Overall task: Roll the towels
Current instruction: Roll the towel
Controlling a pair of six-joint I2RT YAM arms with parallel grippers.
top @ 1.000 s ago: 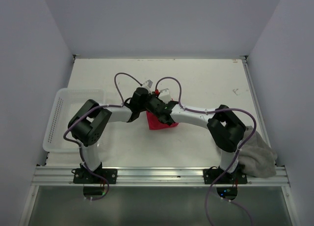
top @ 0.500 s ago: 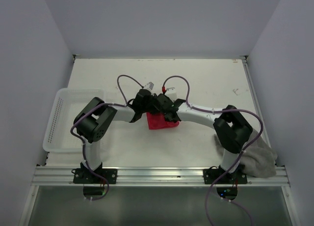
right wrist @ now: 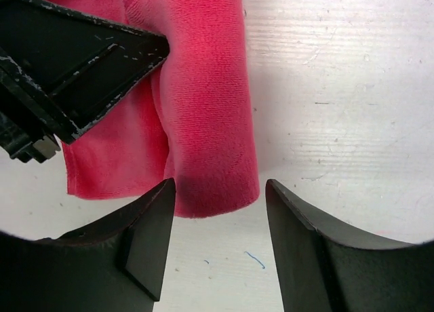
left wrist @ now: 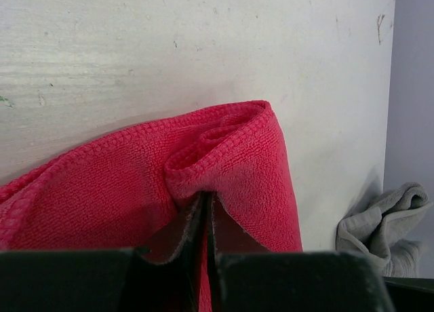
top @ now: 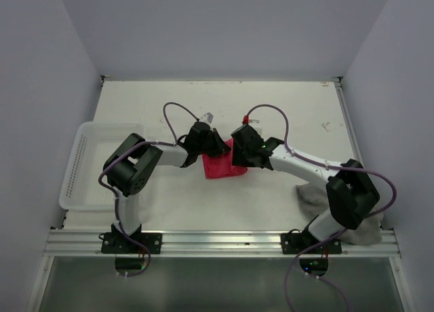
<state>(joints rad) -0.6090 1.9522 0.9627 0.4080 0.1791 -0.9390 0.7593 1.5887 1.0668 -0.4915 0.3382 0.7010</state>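
The pink-red towel [top: 221, 167] lies mid-table, partly rolled into a fold along its right edge [left wrist: 224, 146]. My left gripper [top: 217, 149] is shut on that fold [left wrist: 207, 198], with the cloth pinched between the jaws. My right gripper [top: 239, 160] is open. Its jaws straddle the end of the pink roll [right wrist: 210, 108] just above the table, without touching it [right wrist: 218, 213]. The left gripper's fingers [right wrist: 81, 64] show at the upper left of the right wrist view. The grey-taupe towel [top: 366, 232] lies crumpled at the near right, partly hidden by the right arm. It also shows in the left wrist view [left wrist: 386, 224].
A white perforated plastic basket [top: 80, 164] stands at the table's left edge beside the left arm. Both arms' cables loop above the towel. Grey walls close in the table at the back and on both sides.
The right arm has swung out to the right and its gripper has drawn back from over the pink towel to its right end. The left gripper has stayed clamped on the fold.
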